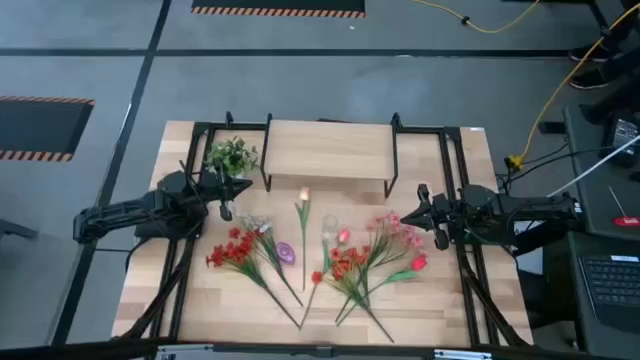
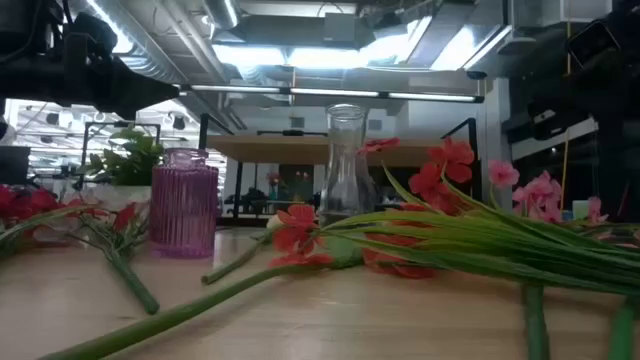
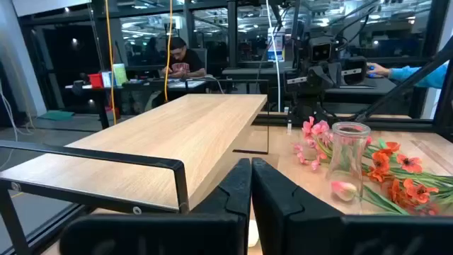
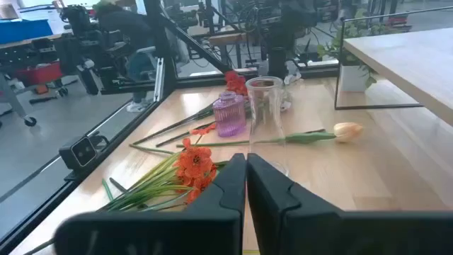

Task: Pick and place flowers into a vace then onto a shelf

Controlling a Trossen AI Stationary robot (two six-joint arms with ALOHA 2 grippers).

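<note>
High view is giving you the shelf (image 1: 325, 150) standing at the table's (image 1: 200, 300) far edge. Flowers (image 1: 350, 262) are lying spread across the tabletop in front of it, around a clear vase (image 1: 329, 231) and purple vase (image 1: 285, 252). Your left gripper (image 1: 226, 207) and right gripper (image 1: 440, 234) are hovering at either side, fingers pressed together, holding nothing.

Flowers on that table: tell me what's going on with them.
Nothing is being handled yet. The flowers lie loose across the table, with a clear glass vase and a purple vase standing empty among them. The left hand and right hand both hang shut at the table's sides, holding nothing. The shelf at the back is bare, with a small green plant beside it.
</note>
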